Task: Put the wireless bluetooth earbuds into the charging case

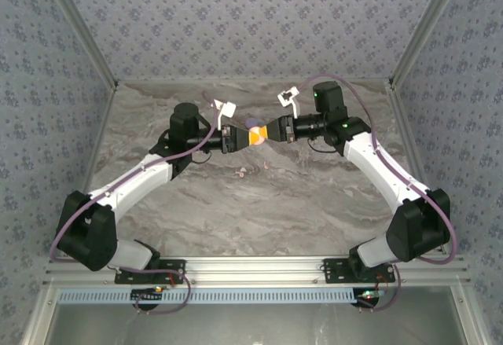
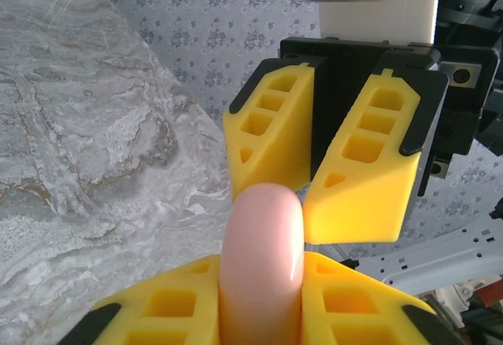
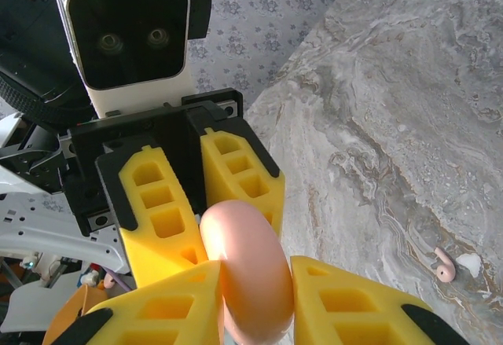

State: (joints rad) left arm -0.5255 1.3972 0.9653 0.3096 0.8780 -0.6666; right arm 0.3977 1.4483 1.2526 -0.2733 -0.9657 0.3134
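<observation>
1. Overhead, the two arms met above the grey marbled surface (image 1: 314,203). The pink charging case (image 2: 263,258) hung in the air between them, lifted off that surface.
2. The left pincer (image 1: 248,137) reached the case from its left. In the left wrist view its yellow fingers (image 2: 169,306) pressed against both sides of the case, clamped on it edge-on.
3. The right pincer (image 1: 266,133) came at the case from the opposite side. In the right wrist view its yellow fingers (image 3: 354,306) sat against either side of the rounded shell, closed on the case as well.
4. The tips of the two pincers stood just beside each other around the case.
5. The case showed a smooth, glossy pink shell. Whether its lid was shut could not be told.
6. A pink earbud (image 3: 446,267) lay on the surface below the case and well apart from it. A whitish piece (image 3: 470,262) lay just beside the earbud.
7. From above, a pale speck (image 1: 240,173) lay on the surface on the side of the case nearer the arm bases. A second speck (image 1: 266,166) lay near it, also nearer the bases than the case. Both were too small to make out.
8. A small lilac shape (image 1: 255,122) showed just beyond the case, on its far side. What it was could not be told.
9. Patterned walls (image 1: 251,23) closed in the surface beyond the case.
</observation>
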